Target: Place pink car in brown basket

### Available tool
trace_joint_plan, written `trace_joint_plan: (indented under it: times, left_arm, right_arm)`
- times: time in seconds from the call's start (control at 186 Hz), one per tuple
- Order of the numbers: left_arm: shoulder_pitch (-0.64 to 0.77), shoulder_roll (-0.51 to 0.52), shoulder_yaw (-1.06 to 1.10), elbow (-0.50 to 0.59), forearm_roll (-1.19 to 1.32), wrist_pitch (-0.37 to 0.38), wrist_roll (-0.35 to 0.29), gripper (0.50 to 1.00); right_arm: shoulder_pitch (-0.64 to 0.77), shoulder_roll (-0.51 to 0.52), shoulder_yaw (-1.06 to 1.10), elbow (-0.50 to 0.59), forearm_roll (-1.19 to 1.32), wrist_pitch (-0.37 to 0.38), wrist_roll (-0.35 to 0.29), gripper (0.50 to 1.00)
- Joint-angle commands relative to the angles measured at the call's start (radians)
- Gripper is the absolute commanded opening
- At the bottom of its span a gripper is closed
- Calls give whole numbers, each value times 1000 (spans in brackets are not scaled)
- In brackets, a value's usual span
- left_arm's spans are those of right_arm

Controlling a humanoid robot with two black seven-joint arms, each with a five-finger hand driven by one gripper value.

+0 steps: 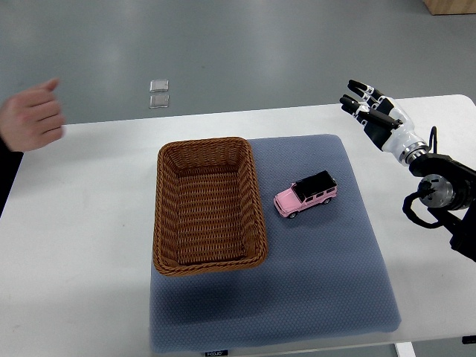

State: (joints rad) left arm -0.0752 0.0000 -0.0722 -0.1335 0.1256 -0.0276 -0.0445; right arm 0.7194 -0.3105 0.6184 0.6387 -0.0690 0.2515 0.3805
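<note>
None of the task looks done yet, judging from how things lie: the pink car (306, 194) sits on its wheels on the blue-grey mat (320, 282), just beside the right wall of the brown basket (164, 216) but apart from it, its black roof up and its body slanted across the mat; the basket itself holds nothing that can be seen (its woven floor shows bare from wall to wall); the mat carries both and lies on the white table (82, 245). The right hand (370, 106) hangs over the table's far right corner, well apart from the car, its fingers spread and holding nothing; the reach, the grasp, the carry over the basket's rim and the release are all left to do. No left robot arm shows; a person's hand (30, 116) comes in at the left edge, over the table's far left corner, away from basket and car.
</note>
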Motion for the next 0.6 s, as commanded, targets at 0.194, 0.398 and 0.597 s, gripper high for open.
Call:
trace_joint_plan:
  times: [0.194, 0.398, 0.597]
  left_arm:
    - [0, 0, -1, 0, 0, 0, 0, 1000]
    - [0, 0, -1, 0, 0, 0, 0, 1000]
    - [0, 0, -1, 0, 0, 0, 0, 1000]
  right_arm:
    - [2, -4, 0, 1, 0, 0, 0, 911]
    - [2, -4, -2, 2, -2, 2, 0, 911]
    - [2, -5, -8, 4, -3, 25, 0, 911]
